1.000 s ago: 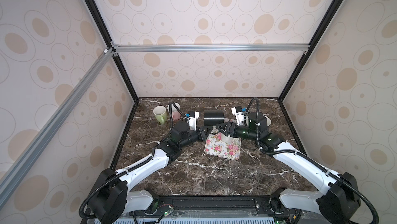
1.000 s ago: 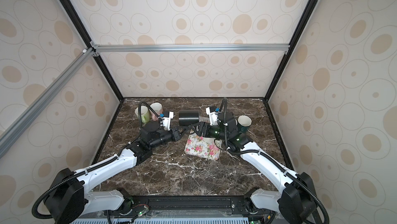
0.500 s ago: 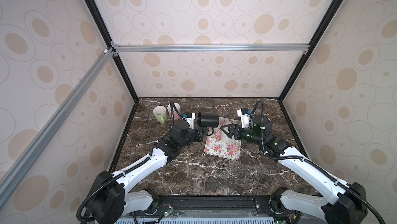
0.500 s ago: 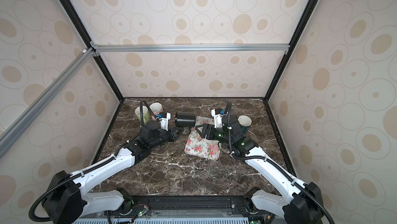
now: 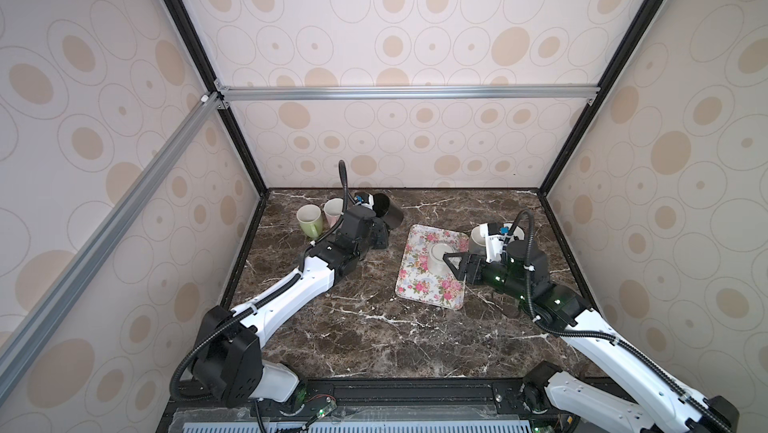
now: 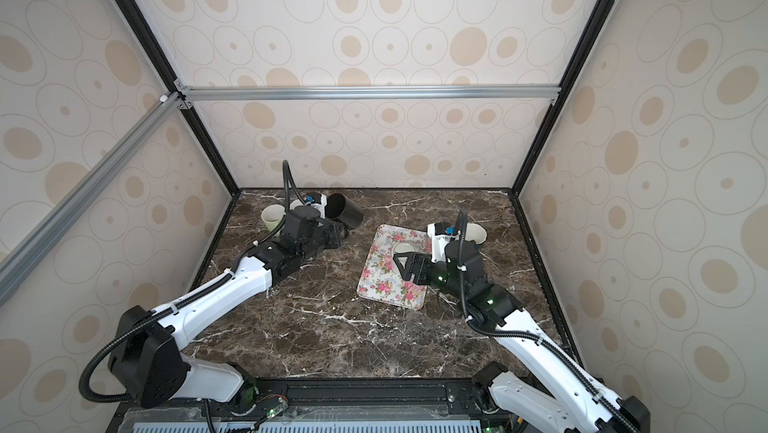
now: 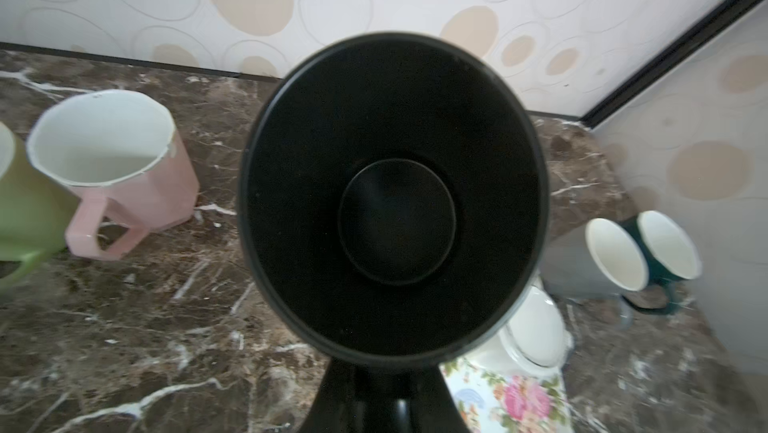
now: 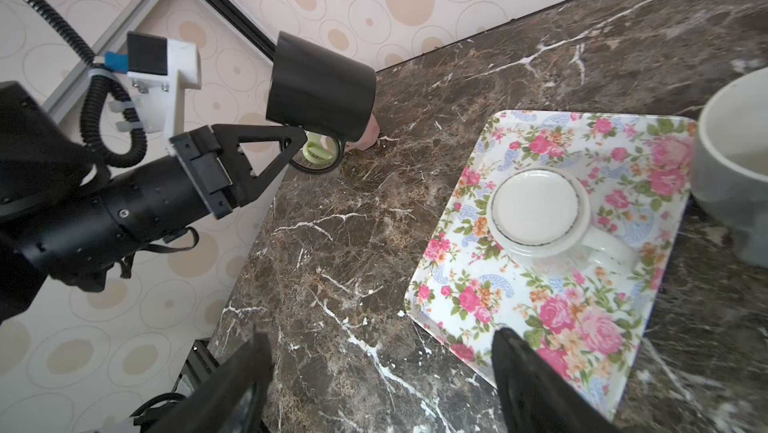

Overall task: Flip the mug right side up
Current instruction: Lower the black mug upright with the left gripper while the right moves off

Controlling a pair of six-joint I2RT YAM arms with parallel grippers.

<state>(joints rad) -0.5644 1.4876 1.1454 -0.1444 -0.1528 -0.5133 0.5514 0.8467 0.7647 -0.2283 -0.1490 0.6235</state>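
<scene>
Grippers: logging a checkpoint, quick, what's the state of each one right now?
Left gripper: closed on the handle of the black mug, held in the air.
Right gripper: open, holding nothing.

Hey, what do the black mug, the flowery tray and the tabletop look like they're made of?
The black mug looks ceramic, satin black inside and out, with soft dull highlights. The flowery tray is probably melamine or plastic: glossy printed roses, thin raised rim. The tabletop is brown marble or marble-look laminate, white veins, faint sheen; cannot tell which.
</scene>
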